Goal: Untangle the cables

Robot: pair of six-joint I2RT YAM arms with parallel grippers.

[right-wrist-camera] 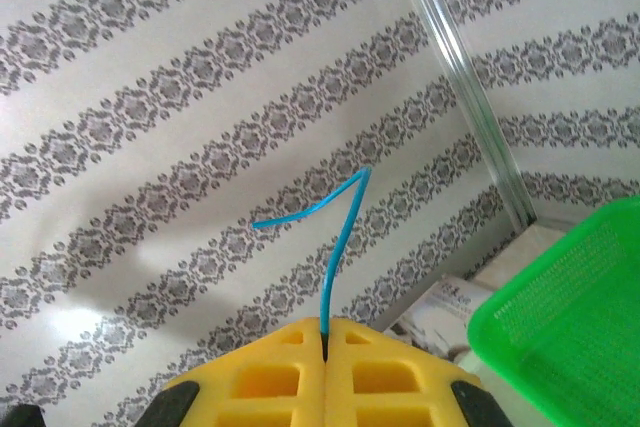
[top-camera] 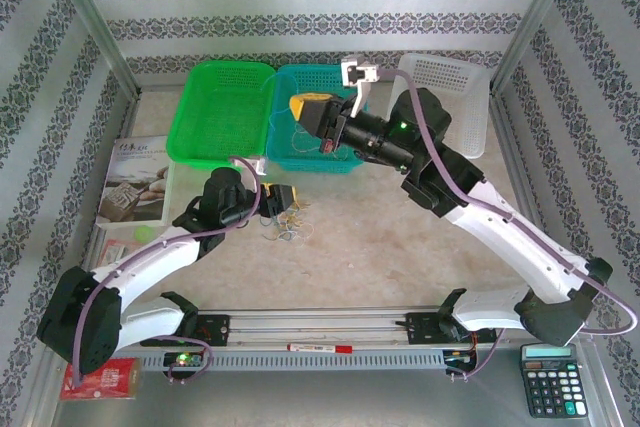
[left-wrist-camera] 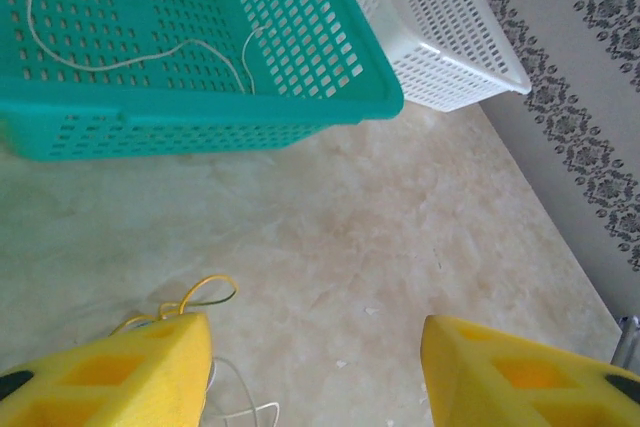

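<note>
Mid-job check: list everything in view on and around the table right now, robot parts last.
green basket: one, bright green, left of the basket row
teal basket: one, teal, middle of the row
white basket: one, white, right of the row
whitish cable: one, whitish, inside the teal basket
blue cable: one, pale blue, pinched in the right gripper
loose cables: small tangle, yellowish and whitish, on the table
booklet: one, pale, left edge
calculator: one, dark, near right corner
red marker: one, near edge, centre
red packet: one, near left corner
left gripper: yellow fingers, open, by the tangle
right gripper: yellow fingers, shut, raised
</note>
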